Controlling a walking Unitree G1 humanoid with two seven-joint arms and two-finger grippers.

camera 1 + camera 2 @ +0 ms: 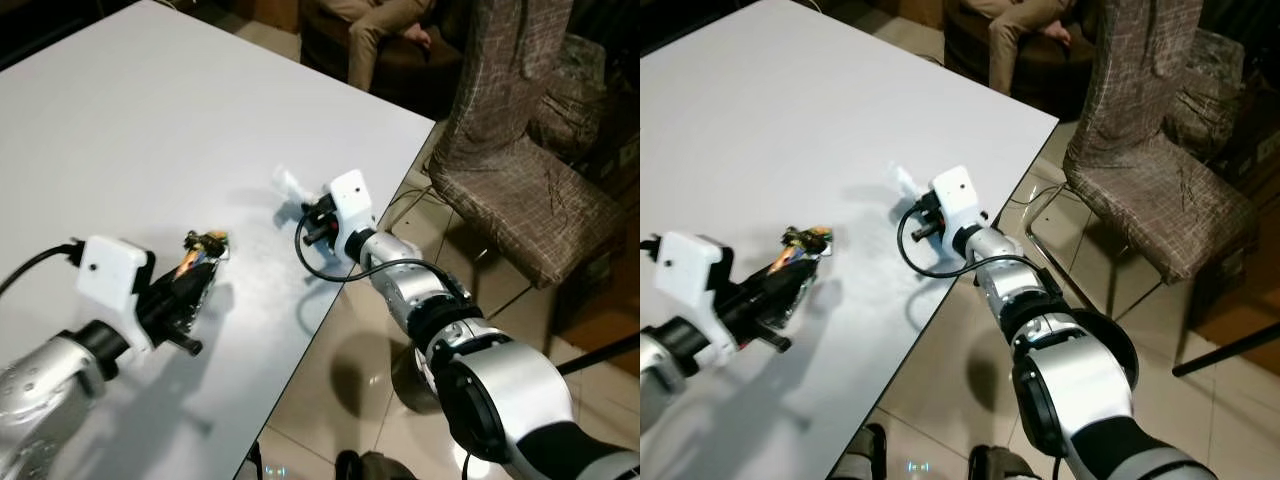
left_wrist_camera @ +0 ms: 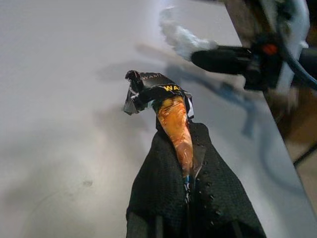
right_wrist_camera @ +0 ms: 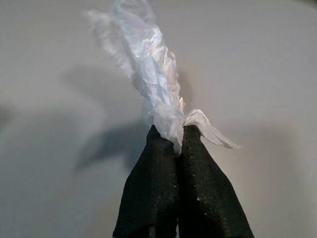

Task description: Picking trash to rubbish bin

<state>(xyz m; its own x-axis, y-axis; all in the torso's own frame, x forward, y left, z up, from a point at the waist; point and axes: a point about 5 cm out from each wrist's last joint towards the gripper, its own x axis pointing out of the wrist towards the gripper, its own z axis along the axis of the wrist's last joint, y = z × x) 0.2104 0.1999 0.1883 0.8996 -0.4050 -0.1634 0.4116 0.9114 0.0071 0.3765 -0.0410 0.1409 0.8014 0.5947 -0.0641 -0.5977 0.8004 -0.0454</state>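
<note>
My left gripper (image 1: 203, 262) is shut on a crumpled orange and black snack wrapper (image 2: 171, 106), held just above the white table (image 1: 130, 120). The wrapper (image 1: 205, 245) sticks out past the fingertips. My right gripper (image 1: 305, 215) is shut on a scrunched white tissue (image 3: 148, 74), near the table's right edge. The tissue (image 1: 290, 183) pokes out beyond the black fingers (image 3: 163, 193) over the tabletop. The two grippers are a short way apart, the right one farther from me.
A brown patterned chair (image 1: 520, 170) stands off the table's right side on the tiled floor (image 1: 350, 400). A seated person's legs (image 1: 375, 30) are at the far end on a dark sofa. The table's right edge (image 1: 370, 230) runs diagonally.
</note>
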